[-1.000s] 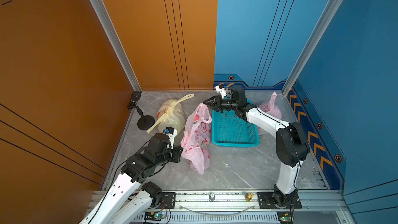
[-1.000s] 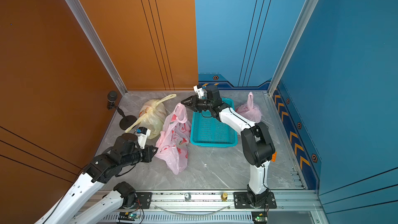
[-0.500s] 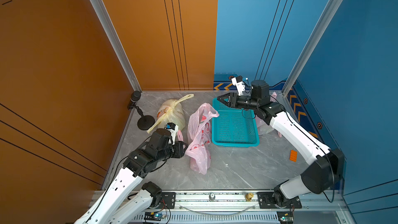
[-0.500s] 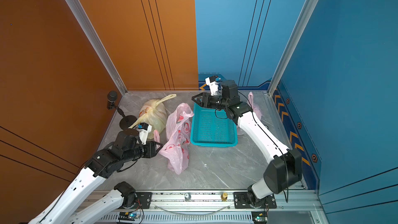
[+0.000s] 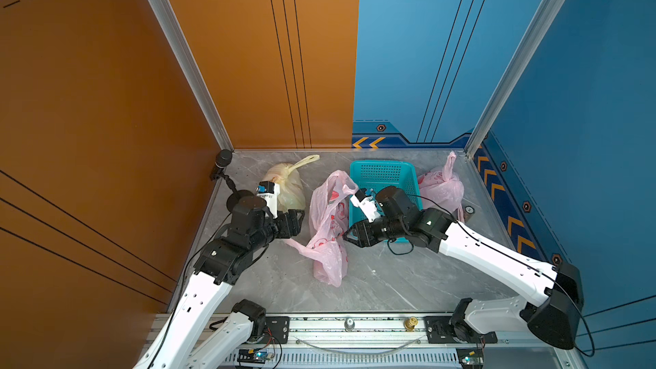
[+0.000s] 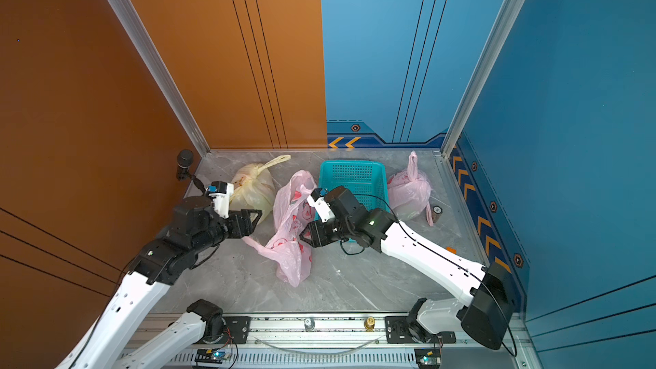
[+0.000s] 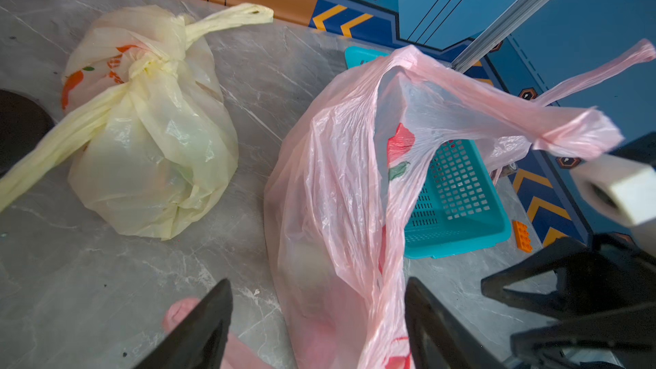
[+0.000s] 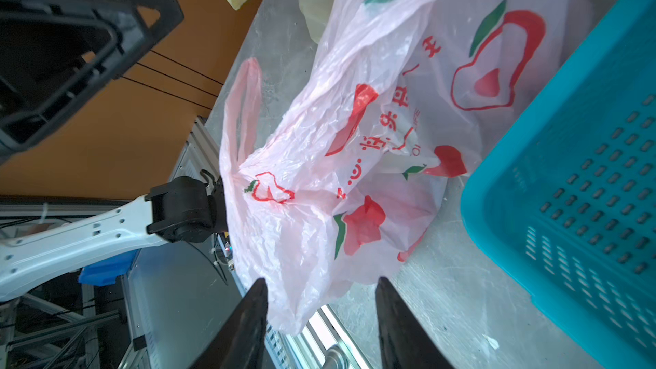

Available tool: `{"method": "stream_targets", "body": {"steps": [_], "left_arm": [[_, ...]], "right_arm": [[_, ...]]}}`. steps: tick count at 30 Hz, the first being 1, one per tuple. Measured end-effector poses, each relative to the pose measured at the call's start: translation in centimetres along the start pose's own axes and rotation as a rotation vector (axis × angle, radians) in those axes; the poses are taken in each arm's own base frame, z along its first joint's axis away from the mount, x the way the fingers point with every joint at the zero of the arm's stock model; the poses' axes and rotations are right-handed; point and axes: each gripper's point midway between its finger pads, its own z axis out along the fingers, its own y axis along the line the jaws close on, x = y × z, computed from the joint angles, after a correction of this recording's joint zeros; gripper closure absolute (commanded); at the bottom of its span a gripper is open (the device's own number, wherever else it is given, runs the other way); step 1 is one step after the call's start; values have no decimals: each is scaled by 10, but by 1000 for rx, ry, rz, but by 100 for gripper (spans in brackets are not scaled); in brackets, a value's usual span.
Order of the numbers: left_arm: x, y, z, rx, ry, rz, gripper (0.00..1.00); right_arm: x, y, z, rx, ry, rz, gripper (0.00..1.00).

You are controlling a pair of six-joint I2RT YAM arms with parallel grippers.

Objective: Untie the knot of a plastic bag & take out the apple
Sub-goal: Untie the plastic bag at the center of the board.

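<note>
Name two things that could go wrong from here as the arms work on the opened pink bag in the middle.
1. The left gripper and the right gripper both stand open, and neither appears to grip the pink bag. Its limp film may slide or fold shut when one reaches in.
2. The right gripper sits close beside the teal basket and could knock or snag it.

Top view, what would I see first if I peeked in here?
A big crumpled pink bag with red fruit pictures lies in the middle of the grey table, handles loose. The left hand and the right hand are open on either side of it. Behind stands a bright teal basket, between a knotted yellow bag and a knotted pink bag.
</note>
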Motion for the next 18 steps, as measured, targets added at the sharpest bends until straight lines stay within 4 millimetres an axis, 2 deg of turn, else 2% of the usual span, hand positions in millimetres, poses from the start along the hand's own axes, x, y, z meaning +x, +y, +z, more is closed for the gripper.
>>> {"method": "stream_targets", "body": {"steps": [4,7,15,18], "left_arm": [[11,-1,36,16,103,-9,22],[17,-2,51,31,145,-8,22],[16,-13,67,97,158,-3,22],[16,-16,75,118,162,-5,27]], "right_arm": [[-14,0,27,28,-69,31,48],[-29,-3,39,41,-133,56,48],[-60,-12,50,64,-264,95,46],[-69,-16,51,65,-295,111,46]]}}
